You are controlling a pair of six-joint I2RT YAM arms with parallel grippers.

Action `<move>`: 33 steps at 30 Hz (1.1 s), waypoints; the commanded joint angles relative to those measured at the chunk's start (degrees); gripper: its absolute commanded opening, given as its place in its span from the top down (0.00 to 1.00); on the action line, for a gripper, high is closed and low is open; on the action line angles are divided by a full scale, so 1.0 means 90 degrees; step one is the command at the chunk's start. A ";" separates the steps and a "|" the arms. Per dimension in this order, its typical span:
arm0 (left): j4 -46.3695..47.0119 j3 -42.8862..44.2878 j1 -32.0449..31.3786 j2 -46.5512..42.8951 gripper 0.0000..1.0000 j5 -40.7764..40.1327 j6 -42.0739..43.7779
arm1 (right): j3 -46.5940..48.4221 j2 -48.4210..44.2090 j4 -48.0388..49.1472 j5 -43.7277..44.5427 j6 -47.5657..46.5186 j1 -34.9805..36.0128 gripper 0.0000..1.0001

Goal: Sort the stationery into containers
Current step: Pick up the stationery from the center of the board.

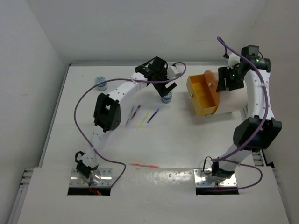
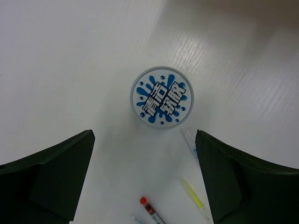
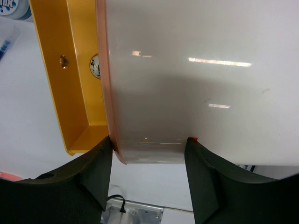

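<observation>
A blue-and-white patterned cylinder (image 2: 161,97) stands upright on the table, just beyond my open, empty left gripper (image 2: 144,135); in the top view the gripper (image 1: 167,87) hovers over that cylinder (image 1: 166,98). A red pen (image 2: 152,210), a yellow pen (image 2: 196,198) and a blue pen (image 2: 189,142) lie near it. A second cylinder (image 1: 100,83) stands at the far left. The cream drum container (image 1: 231,95) has its orange drawer (image 1: 203,93) slid out. My right gripper (image 1: 229,80) is closed on the drum (image 3: 196,79), with its fingers (image 3: 70,186) either side of the drum's rim.
Several pens (image 1: 140,114) lie in a loose row mid-table. An orange-red pen (image 1: 145,165) lies alone near the front edge. The drawer (image 3: 70,79) is open towards the pens. White walls close in the table at the back and sides.
</observation>
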 commanded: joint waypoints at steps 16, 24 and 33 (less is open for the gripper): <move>0.1096 0.0021 -0.0088 0.0741 0.17 0.0708 -0.1005 | -0.0266 0.0552 -0.1376 -0.0002 0.0157 -0.0001 0.45; 0.1273 -0.0145 -0.0088 0.0722 0.41 0.0660 -0.1113 | -0.0276 0.0522 -0.1406 0.0036 0.0128 -0.0001 0.45; 0.0979 -0.0281 -0.0097 0.0703 0.24 0.0581 -0.0937 | -0.0286 0.0532 -0.1406 0.0046 0.0109 0.0009 0.45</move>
